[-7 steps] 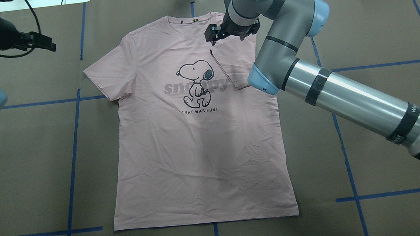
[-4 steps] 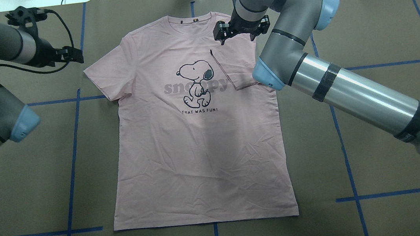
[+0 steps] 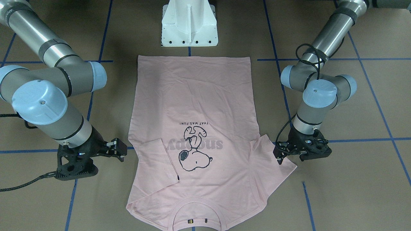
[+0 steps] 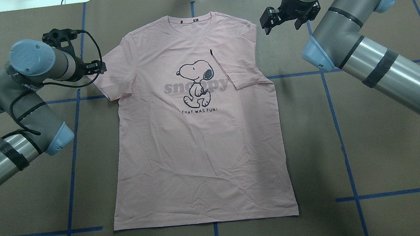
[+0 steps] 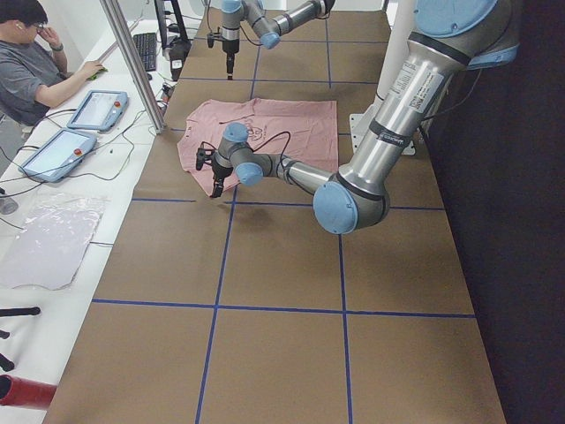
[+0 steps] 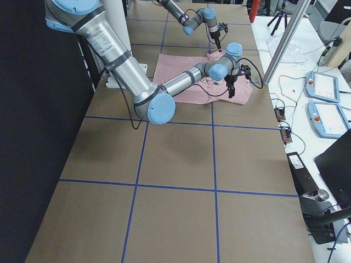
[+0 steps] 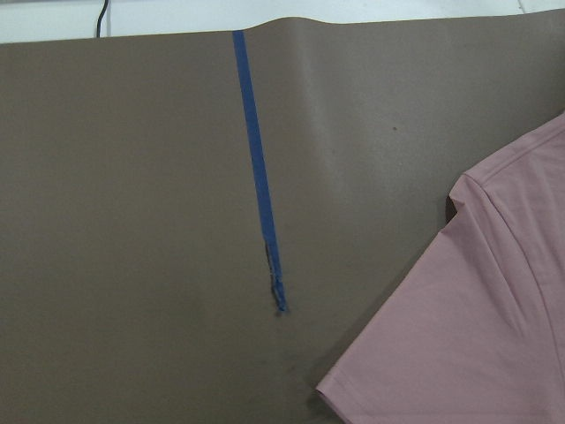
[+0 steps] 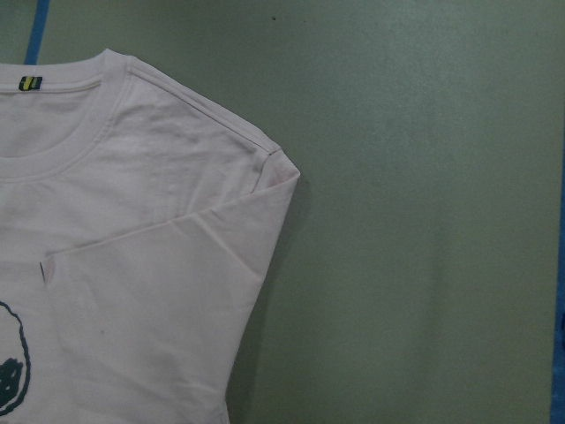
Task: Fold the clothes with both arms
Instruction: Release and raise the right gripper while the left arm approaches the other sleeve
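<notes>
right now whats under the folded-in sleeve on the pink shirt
The folded sleeve lies on the chest of the T-shirt, beside the Snoopy print. The pink fabric under it is covered, so any print or creases there cannot be seen.

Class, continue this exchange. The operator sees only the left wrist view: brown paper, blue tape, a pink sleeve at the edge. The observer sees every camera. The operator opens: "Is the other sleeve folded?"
Observer: Yes. The right-side sleeve lies folded in over the chest of the shirt.
Operator: Where is the right gripper?
Observer: The right gripper is off the shirt, to its right, holding nothing.
Operator: And mine?
Observer: The left gripper is at the outer edge of the flat left sleeve; I cannot tell whether it touches.
</notes>
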### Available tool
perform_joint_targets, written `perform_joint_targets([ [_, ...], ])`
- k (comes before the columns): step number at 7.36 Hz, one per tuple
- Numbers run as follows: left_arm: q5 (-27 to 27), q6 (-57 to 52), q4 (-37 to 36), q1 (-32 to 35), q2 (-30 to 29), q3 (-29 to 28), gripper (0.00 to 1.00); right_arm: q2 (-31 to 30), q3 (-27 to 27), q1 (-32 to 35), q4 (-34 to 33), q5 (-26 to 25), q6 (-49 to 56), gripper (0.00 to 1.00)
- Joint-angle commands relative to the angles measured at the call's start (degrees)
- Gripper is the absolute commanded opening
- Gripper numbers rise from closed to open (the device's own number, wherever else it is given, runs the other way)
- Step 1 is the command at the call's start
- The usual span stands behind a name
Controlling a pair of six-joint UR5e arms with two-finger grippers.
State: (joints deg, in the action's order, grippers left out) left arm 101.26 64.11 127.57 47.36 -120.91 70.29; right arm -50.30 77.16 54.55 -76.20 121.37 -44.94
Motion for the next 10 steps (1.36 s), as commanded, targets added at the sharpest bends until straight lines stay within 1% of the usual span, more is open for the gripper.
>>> perform_joint_targets([
  [1,-0.2,-0.1,2.7,-0.1,-0.2,-2.7,0.85,-0.6,0.4,0.2,0.0,0.1,0.4,1.0],
  [2,-0.5,-0.2,3.3,-0.1,-0.3,-3.3,0.82,-0.6,0.4,0.2,0.0,0.1,0.4,1.0],
  [3,-0.5,-0.2,3.3,-0.1,-0.5,-3.4,0.76,-0.6,0.4,0.2,0.1,0.0,0.3,1.0],
  [5,-0.5,-0.3,3.3,-0.1,-0.7,-3.3,0.39,-0.7,0.4,0.2,0.1,0.0,0.4,1.0],
  [6,-0.5,-0.4,3.3,0.0,-0.8,-3.2,0.24,-0.6,0.4,0.2,0.1,0.0,0.4,1.0],
  [8,-0.4,-0.4,3.0,0.2,-1.5,-3.1,0.22,-1.0,0.4,0.1,0.2,-0.2,0.4,1.0],
  [9,-0.4,-0.4,3.0,0.3,-1.6,-3.1,0.16,-1.4,0.4,0.0,0.3,-0.3,0.4,1.0],
  [10,-0.4,-0.4,3.0,0.4,-1.8,-3.1,0.02,-1.4,0.4,0.0,0.3,-0.3,0.4,1.0],
])
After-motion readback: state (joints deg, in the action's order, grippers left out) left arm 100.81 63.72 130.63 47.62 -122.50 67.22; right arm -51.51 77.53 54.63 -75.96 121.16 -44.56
